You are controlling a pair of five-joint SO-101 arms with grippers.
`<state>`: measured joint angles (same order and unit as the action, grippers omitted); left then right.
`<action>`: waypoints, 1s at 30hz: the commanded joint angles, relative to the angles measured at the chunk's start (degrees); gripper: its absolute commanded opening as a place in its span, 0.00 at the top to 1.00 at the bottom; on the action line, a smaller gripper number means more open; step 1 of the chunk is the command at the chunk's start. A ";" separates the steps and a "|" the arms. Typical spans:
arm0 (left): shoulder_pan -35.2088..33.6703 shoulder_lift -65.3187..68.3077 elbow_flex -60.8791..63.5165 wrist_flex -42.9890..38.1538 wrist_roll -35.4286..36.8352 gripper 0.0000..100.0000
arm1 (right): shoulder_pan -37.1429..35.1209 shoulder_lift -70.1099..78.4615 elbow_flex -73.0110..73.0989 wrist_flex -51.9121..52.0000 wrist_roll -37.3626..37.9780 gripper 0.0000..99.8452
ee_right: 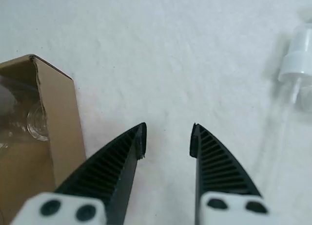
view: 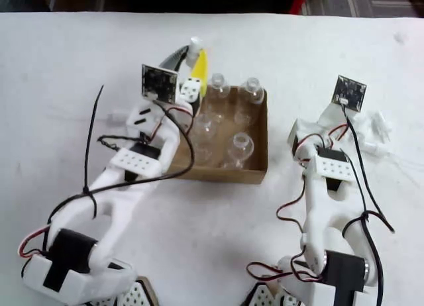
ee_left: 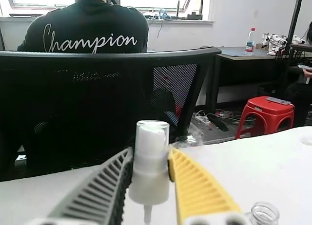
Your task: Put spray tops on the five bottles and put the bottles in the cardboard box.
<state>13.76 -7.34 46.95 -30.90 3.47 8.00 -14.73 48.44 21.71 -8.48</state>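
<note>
The spray top (ee_left: 151,137) was held upright, pinched at its white collar between the grey and yellow fingers (ee_left: 105,186) of the left gripper (ee_left: 149,156), above the far left corner of the cardboard box (view: 218,173). It looked light and hard, but its thin tube probably bends easily, so the collar seemed the right place to hold it. The clear bottles (view: 240,146) stood inside the box with open mouths. They are likely light, smooth and easy to tip, so each one may need support at the body. To the right of the box, the right gripper (ee_right: 167,140) was low over the white worktop (view: 199,240), its black fingers spread and holding nothing. A loose spray top (ee_right: 296,59) lay near it.
</note>
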 commanded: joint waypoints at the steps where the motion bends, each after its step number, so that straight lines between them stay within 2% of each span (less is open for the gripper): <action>1: 0.57 -1.01 -0.44 -1.05 2.64 0.97 | -0.13 -0.31 -0.35 -1.10 0.70 0.87; 24: 0.04 -0.92 2.20 -1.05 2.55 0.97 | -0.13 -0.31 -0.35 -1.89 0.70 0.87; 30: -0.48 -0.66 2.99 -1.05 2.64 0.88 | -0.13 -0.31 -0.35 -1.89 0.70 0.87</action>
<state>13.76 -7.34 50.37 -30.90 5.41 8.00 -14.73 48.44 21.01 -8.48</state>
